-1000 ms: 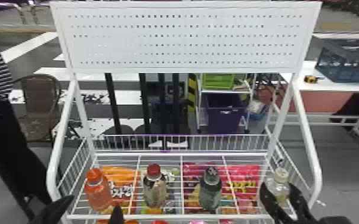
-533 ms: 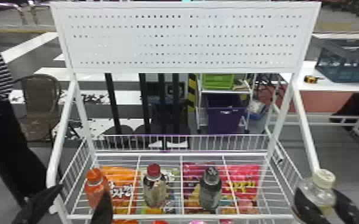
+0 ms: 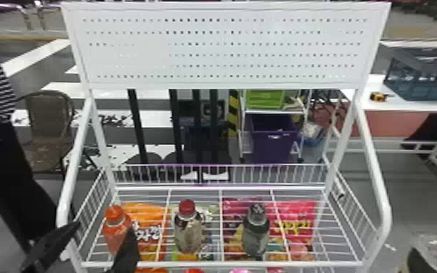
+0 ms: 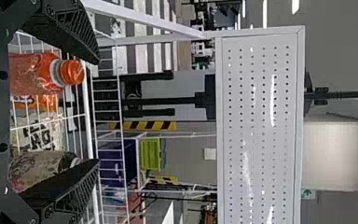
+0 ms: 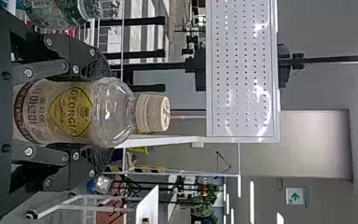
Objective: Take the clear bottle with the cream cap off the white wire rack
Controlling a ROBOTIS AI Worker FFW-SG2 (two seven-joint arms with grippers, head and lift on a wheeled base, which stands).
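"Jaws on the right gripper (image 3: 414, 262), what have they got?"
"The clear bottle (image 3: 436, 254)! It's off the rack (image 3: 385, 214), out past the right edge."
"And the left gripper (image 3: 104, 228)?"
"Its jaws are wide, by the front left corner."
"What's in the rack?"
"Orange bottle (image 3: 113, 230), red-capped bottle (image 3: 188, 234), dark-capped bottle (image 3: 256, 232)."

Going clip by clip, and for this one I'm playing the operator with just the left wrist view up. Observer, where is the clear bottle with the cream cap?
Observer: The right wrist view has the clear bottle upright between the fingers of the right gripper, which grips it around the labelled part, below the cap.

Operator: Is it over the white wire rack or clear of it?

Observer: Clear of it: in the head view the bottle is out past the rack's right side, near the bottom right corner.
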